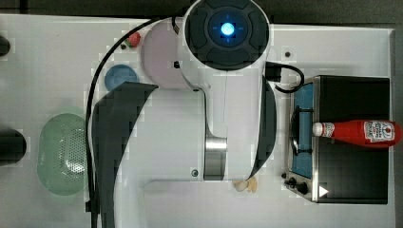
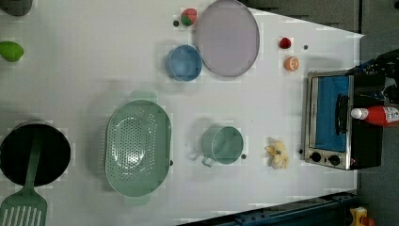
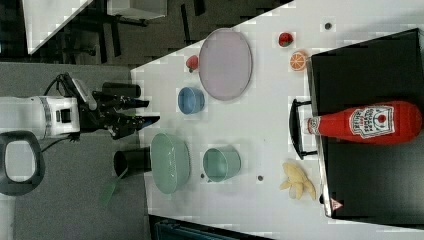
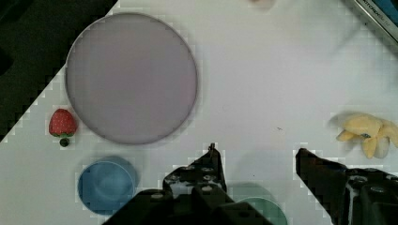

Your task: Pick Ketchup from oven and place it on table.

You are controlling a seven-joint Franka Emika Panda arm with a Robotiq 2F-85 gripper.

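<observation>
The gripper (image 4: pixel 256 164) hangs open above the table (image 4: pixel 263 75), its 2 fingers (image 4: pixel 202 176) well apart with nothing between them. Under it sit a green cup (image 4: pixel 263 211), a blue bowl (image 4: pixel 104 185) and a pale plate (image 4: pixel 131 77). Well off to the right view's right, the ketchup (image 3: pixel 367 122) lies on its side on top of the oven (image 3: pixel 370 60) — cap (image 3: pixel 312 125) overhanging the front edge. A round, slick bottle like that could roll or slip off if pinched off-centre — a low approach might clip the oven handle (image 3: pixel 296 127).

three overhead views, wrist close
</observation>
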